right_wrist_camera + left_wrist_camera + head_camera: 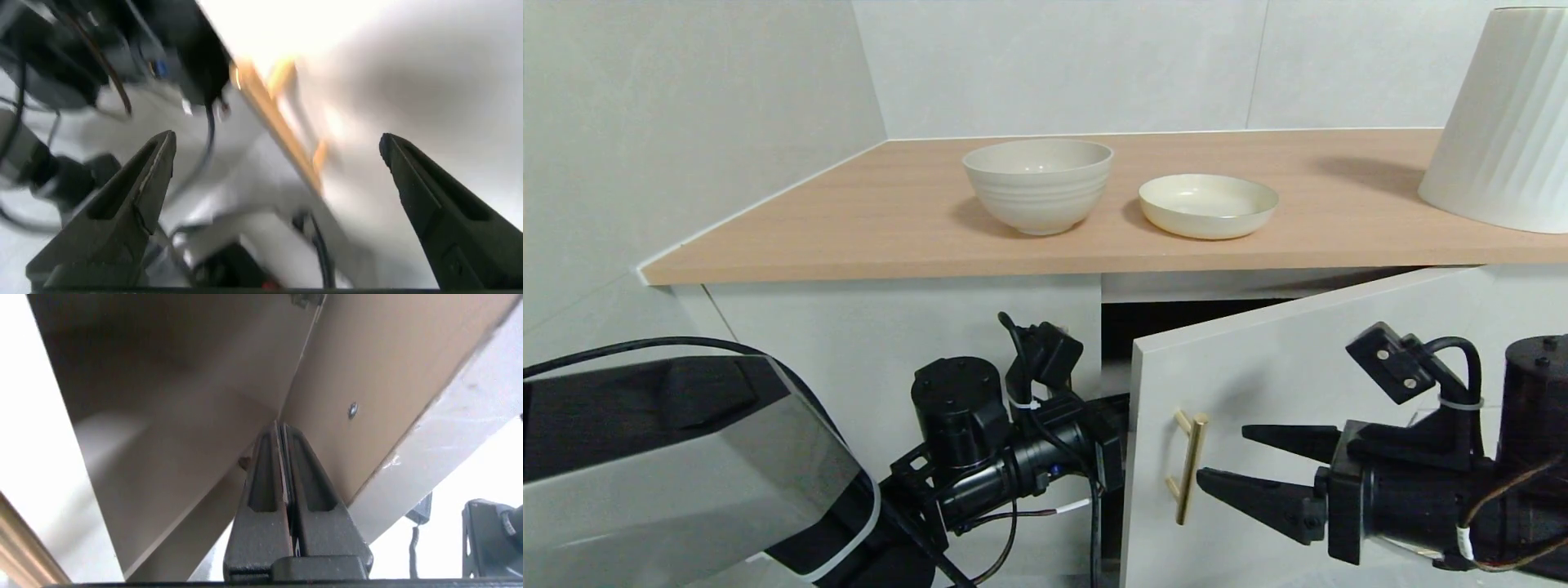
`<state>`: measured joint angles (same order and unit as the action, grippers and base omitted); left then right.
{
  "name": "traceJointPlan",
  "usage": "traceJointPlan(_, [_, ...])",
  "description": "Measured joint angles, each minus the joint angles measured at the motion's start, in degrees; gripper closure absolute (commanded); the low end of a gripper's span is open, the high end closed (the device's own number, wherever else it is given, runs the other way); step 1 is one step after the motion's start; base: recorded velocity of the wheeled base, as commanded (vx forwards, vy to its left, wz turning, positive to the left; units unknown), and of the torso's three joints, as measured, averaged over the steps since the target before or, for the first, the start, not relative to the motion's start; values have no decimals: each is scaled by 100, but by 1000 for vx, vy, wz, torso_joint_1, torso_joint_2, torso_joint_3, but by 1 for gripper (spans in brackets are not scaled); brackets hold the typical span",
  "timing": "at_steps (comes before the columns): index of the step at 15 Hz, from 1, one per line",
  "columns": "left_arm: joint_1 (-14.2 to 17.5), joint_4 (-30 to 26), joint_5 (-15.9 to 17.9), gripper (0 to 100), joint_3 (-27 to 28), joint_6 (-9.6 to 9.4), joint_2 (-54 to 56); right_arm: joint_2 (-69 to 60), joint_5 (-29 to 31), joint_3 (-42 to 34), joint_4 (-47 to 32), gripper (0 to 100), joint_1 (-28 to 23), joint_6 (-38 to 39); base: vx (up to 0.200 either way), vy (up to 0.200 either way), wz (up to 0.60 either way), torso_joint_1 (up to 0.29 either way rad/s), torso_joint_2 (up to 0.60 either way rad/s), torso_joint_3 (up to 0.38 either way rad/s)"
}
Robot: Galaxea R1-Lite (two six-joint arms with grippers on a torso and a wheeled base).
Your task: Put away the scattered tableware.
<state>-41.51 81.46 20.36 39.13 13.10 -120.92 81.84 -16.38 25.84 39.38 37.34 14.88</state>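
Note:
A deep cream bowl (1037, 184) and a shallow cream dish (1207, 205) stand side by side on the wooden countertop (849, 220). Below them a white cabinet door (1307, 359) with a gold handle (1188, 465) hangs partly open. My right gripper (1221, 455) is open just right of that handle, which lies between its fingers in the right wrist view (282, 122). My left gripper (280, 426) is shut on nothing, pushed into the gap behind the door's free edge, against the door's brown inner face (392, 376).
A large white lampshade (1503, 122) stands on the counter's right end. White tiled walls close off the left and back. A second white cabinet door, shut, is left of the opening, whose inside is dark.

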Motion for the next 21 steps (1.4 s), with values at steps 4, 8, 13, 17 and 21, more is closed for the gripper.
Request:
traceJointPlan(4, [-57, -233, -35, 100, 23, 5, 72, -1075, 62, 87, -1757, 0, -9, 49, 0, 0, 0, 0, 0, 0])
traceJointPlan(8, [-138, -602, -28, 100, 66, 6, 185, -1663, 24, 15, -2036, 0, -2, 66, -50, 0, 0, 2, -1, 2])
traceJointPlan(13, [-187, -819, -22, 100, 116, 5, 302, -1820, 13, -40, -2042, 0, -7, 28, -200, 0, 0, 2, -1, -2])
traceJointPlan(17, [-187, -1374, -20, 100, 466, 6, 322, -1891, 2, -73, -2041, 0, 0, 13, 0, 0, 0, 0, 0, 0])
traceJointPlan(21, [-184, -2086, -44, 100, 974, 6, 304, -1936, -4, -82, -2041, 0, 6, 9, 0, 0, 0, 0, 0, 0])
